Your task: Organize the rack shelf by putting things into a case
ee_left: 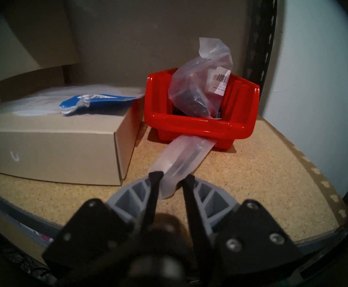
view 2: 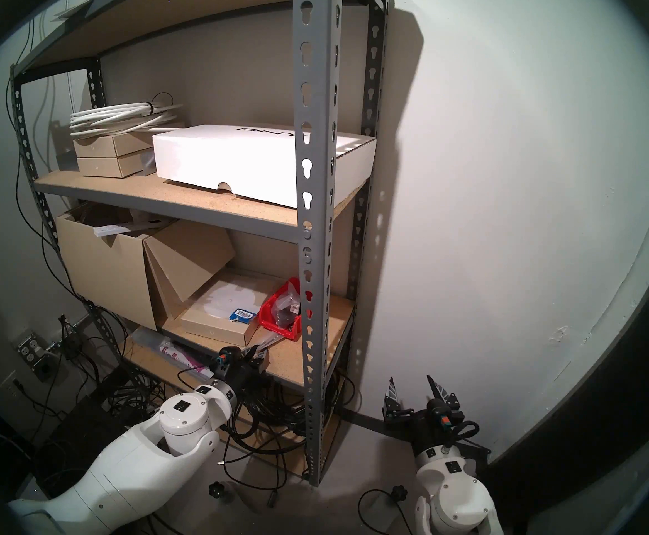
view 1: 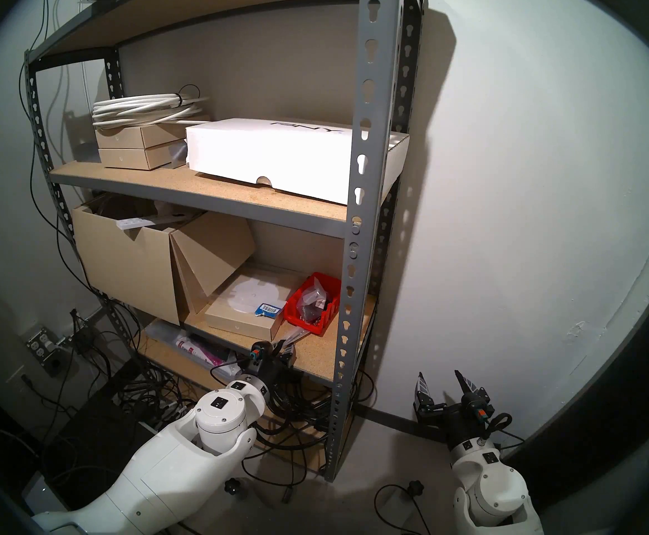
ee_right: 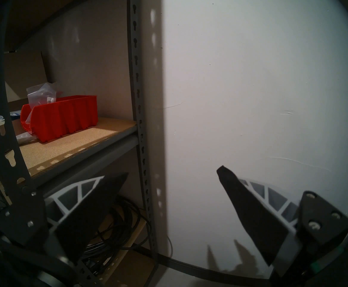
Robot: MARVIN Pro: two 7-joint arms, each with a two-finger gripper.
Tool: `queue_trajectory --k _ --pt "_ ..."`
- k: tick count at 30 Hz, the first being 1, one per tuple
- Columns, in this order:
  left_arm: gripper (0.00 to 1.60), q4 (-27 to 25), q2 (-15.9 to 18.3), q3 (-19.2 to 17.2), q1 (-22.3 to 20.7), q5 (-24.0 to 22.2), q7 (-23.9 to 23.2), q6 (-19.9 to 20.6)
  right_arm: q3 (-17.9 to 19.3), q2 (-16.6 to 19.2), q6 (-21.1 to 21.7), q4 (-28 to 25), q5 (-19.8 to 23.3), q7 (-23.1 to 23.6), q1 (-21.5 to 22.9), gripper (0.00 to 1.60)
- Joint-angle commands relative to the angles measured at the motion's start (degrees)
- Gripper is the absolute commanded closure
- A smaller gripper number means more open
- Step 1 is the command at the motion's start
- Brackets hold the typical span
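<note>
Right of the flat tan cardboard box (ee_left: pixel 51 139), the left gripper (ee_left: pixel 171 176) brackets a limp, light, slippery clear plastic parts bag (ee_left: pixel 181 156) lying on the tan particleboard shelf (ee_left: pixel 251 176) before the red ribbed plastic bin (ee_left: pixel 200 123), pinch uncertain, bunched film likely the surest hold; the right gripper (ee_right: pixel 174 170) gapes empty.

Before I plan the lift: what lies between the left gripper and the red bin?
Only the clear bag itself, stretching across bare shelf board from the left gripper to the red bin; left wrist view.

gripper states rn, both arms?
Left gripper: fingers around the end of the clear bag lying on the shelf; firm grip cannot be told.
Right gripper: open, empty, off to the side of the rack.
</note>
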Motion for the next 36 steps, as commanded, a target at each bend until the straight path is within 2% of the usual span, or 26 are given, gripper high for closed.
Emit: queue_trajectory --k 1,3,19,25,32,36 --pt "1.45 -0.76 0.26 -0.15 0.76 -0.01 0.19 -0.61 0.00 0.00 -0.10 -1.22 0.00 0.00 0.04 0.00" --pt "1.60 -1.02 0.51 -0.20 1.18 -0.01 0.24 -0.92 0.00 0.00 -0.10 -1.22 0.00 0.00 0.04 0.00" --pt "1.60 -5.37 4.01 -1.82 7.27 -1.49 0.58 -3.49 0.00 0.01 -0.12 -1.20 0.01 0.00 0.05 0.00" --pt "1.60 -11.12 6.22 -3.93 10.36 -3.15 0.51 -5.61 0.00 0.01 -0.16 -1.15 0.01 0.01 0.07 0.00" --pt "1.60 -16.22 8.39 -5.71 12.93 -4.48 0.15 -5.99 0.00 0.01 -0.15 -1.16 0.01 0.00 0.07 0.00" --pt "1.60 -17.29 8.49 -6.08 12.55 -4.91 -0.04 -5.48 0.00 0.01 -0.14 -1.17 0.01 0.00 0.06 0.00"
